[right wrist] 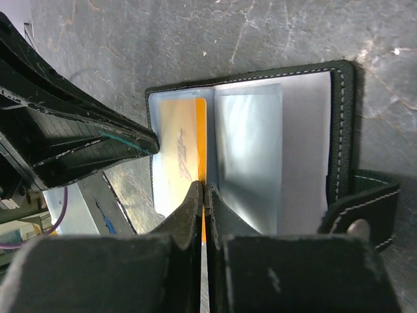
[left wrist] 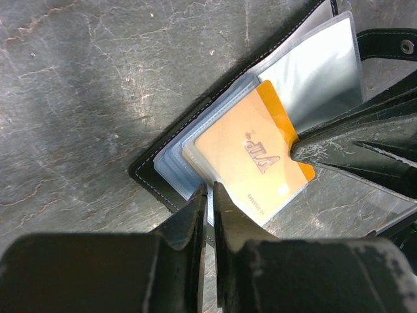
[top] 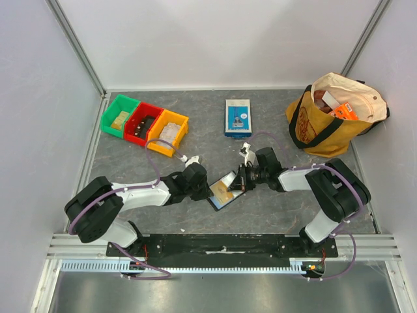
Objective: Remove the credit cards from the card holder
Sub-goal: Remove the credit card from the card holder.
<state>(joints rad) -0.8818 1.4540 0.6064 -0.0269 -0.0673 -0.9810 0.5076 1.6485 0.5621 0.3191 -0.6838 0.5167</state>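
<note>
So we've got the card holder [right wrist: 340,124] lying open on the slate-looking table [left wrist: 78,98], black stitched leather with glossy clear sleeves [right wrist: 247,156]. Our left gripper [left wrist: 210,193] is clamped on the rim right at its tips, we think to pin it down. Right gripper [right wrist: 203,192] is pinched shut on the stiff yellow-orange credit card [left wrist: 241,163] by its edge, so it can slide free

The right claw [right wrist: 203,190] hides the 6 o'clock end of the credit card [right wrist: 179,147]; the left wrist view crops the card holder [left wrist: 144,171] at 1 o'clock.
</note>
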